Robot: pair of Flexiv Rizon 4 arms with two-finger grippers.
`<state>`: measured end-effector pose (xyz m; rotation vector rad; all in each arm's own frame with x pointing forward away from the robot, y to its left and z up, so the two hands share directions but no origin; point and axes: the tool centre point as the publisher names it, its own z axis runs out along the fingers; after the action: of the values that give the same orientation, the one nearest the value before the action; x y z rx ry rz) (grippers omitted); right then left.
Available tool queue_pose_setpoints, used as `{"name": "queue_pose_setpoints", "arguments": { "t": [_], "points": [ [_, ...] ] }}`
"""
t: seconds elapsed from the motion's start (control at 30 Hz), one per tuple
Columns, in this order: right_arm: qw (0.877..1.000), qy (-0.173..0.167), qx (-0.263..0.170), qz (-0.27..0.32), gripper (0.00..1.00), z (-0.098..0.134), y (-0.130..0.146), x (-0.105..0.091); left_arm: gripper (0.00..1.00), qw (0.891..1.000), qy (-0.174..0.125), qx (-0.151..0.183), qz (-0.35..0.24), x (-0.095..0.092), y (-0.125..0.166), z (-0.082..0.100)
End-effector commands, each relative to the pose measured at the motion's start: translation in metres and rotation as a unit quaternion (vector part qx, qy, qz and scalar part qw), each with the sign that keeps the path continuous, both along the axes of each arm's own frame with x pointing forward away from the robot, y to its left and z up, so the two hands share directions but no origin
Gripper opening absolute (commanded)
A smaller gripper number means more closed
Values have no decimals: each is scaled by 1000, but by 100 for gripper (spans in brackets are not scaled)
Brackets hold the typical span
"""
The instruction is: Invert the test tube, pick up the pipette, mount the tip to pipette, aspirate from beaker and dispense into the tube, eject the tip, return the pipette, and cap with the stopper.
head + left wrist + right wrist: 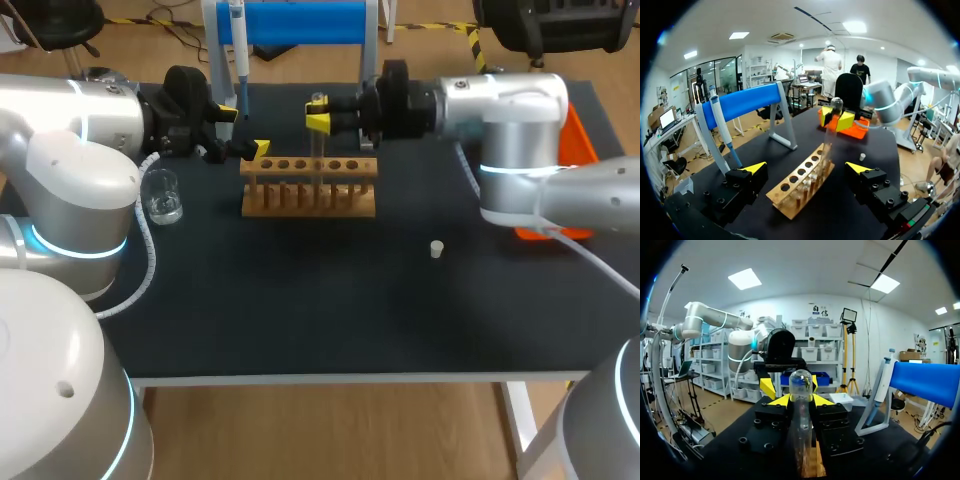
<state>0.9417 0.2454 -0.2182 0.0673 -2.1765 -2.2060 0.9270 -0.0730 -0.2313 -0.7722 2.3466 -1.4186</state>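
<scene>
right gripper point(318, 122) clamps the clear test tube point(801, 382), round end up, at the rack point(310, 192); left gripper point(806, 168) gapes.

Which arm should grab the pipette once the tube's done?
Left: its open left gripper sits close by the pipette on the stand, while the right gripper is shut on the test tube.

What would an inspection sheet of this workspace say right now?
Surface: black table top, no spill seen.
Job's things: test tube upright, rounded end up, over the wooden rack; pipette on the blue stand; beaker near the left arm; stopper lying alone right of the rack; orange tray behind the right arm.
Clutter: nothing seen.
Hands: left hand open beside the rack's left end; right hand shut on the test tube.
Cables: white coiled cable along the left arm.
Surroundings: nothing seen reaching over the table.
</scene>
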Motion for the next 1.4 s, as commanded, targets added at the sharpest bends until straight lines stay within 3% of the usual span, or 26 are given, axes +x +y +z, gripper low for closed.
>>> {"name": "queue_pose_setpoints", "arguments": {
  "t": [0.03, 0.4, 0.53, 0.83, 1.4],
  "points": [
    [1000, -1, -3, -4, 0, 7, -3, -6, 100, 1000, 1, 0, 0, 0, 0, 0],
    [1000, -8, -3, -15, 0, 26, -13, -14, 100, 1000, 1, 0, 0, 0, 0, 0],
    [999, -5, -23, -34, 0, 35, -22, -21, 100, 1000, 1, 0, 0, 0, 0, 0],
    [997, 32, -49, -57, 0, 54, -43, -39, 100, 1000, 1, 0, 0, 0, 0, 0],
    [997, 32, -49, -57, 0, 54, -43, -39, 100, 1000, 1, 0, 0, 0, 0, 0]
  ]
}}
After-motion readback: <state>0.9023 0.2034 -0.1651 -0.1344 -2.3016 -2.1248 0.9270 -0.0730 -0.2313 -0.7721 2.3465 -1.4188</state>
